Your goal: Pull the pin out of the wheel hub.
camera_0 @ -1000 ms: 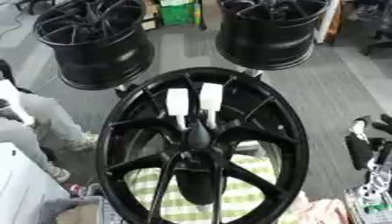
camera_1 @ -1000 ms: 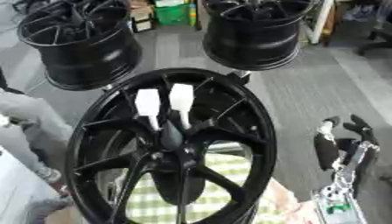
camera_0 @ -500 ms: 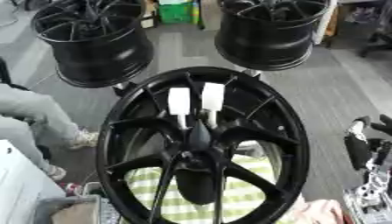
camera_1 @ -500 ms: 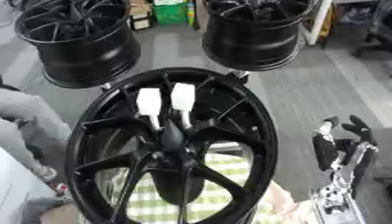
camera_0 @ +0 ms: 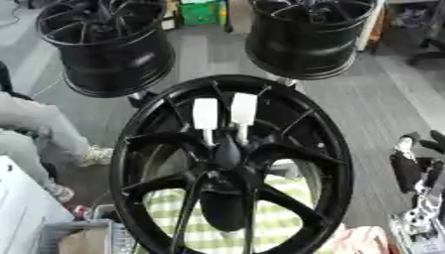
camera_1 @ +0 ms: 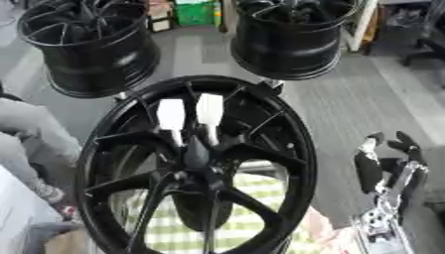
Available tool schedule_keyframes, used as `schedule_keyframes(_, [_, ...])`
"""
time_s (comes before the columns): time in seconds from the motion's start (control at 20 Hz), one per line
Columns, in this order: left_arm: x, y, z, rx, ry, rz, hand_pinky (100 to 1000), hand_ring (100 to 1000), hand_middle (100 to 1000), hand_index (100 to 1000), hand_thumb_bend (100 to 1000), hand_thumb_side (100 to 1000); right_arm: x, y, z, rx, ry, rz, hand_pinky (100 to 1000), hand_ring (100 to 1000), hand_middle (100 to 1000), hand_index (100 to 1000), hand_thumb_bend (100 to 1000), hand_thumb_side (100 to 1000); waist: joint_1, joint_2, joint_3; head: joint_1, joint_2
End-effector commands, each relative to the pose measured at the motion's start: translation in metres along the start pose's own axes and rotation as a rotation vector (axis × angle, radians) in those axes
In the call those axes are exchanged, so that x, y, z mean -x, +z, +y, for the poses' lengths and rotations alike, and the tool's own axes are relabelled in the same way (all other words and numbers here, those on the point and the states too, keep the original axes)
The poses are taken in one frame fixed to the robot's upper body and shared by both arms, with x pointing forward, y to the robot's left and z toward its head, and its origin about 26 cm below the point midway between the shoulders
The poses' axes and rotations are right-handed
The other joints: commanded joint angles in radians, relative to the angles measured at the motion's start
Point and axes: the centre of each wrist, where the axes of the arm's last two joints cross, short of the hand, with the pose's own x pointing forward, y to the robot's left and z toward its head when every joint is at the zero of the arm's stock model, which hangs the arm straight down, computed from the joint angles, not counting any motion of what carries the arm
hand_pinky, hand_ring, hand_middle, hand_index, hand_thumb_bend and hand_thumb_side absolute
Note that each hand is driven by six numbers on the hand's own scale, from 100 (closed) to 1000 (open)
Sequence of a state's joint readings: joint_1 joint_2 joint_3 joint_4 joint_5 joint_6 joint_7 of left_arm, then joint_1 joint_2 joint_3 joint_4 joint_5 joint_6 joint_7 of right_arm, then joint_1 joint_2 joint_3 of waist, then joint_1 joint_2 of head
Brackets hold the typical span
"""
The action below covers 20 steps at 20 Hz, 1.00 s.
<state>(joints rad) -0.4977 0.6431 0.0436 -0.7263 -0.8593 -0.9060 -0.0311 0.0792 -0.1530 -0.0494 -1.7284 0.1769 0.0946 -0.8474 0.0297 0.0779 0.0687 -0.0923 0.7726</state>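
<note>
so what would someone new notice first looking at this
The big black wheel fills the middle of the view, lying face up with its spokes meeting at the hub. Two white-handled pins stick out side by side just above the hub, bright against the black. Two more black wheels sit raised above the grey floor behind, and the robot's right hand shows at the right edge, fingers up, apart from the wheel.

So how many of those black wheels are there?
3: the big wheel up front with two white pins, and two rims behind, far left and far right. Others may sit out of view.
</note>
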Motion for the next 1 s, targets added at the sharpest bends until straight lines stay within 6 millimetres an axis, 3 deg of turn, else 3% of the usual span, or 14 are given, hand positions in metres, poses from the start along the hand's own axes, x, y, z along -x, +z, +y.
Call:
schedule_keyframes(0.05, [-0.023,-0.016,0.025,-0.221,0.228,-0.135,549,363,578,735,100,431,-0.007,-0.004,0.001,0.011,-0.024,-0.013,506,406,637,793,122,388,0.000,-0.006,0.003,0.001,-0.003])
schedule_keyframes(0.25, [-0.062,-0.026,0.031,-0.247,0.692,-0.181,541,365,562,716,100,637,-0.008,-0.002,0.003,0.005,-0.032,-0.010,506,405,637,793,122,388,-0.008,-0.004,0.011,-0.001,-0.003])
schedule_keyframes(0.35, [-0.080,-0.027,0.033,-0.220,0.839,-0.185,542,368,564,715,100,668,-0.008,-0.002,0.003,0.007,-0.036,-0.007,506,405,637,793,122,388,-0.013,-0.002,0.010,-0.003,-0.003])
schedule_keyframes(0.7, [-0.139,-0.035,0.022,-0.235,1.036,-0.130,544,375,564,711,100,771,-0.009,-0.001,0.005,0.016,-0.048,0.001,506,405,636,793,122,388,-0.026,0.003,0.015,0.000,-0.003])
schedule_keyframes(1.0, [-0.155,-0.030,0.019,-0.244,1.078,-0.081,548,381,564,704,100,789,-0.010,-0.001,0.006,0.012,-0.052,-0.001,506,406,636,793,122,388,-0.025,0.008,0.020,0.005,-0.003])
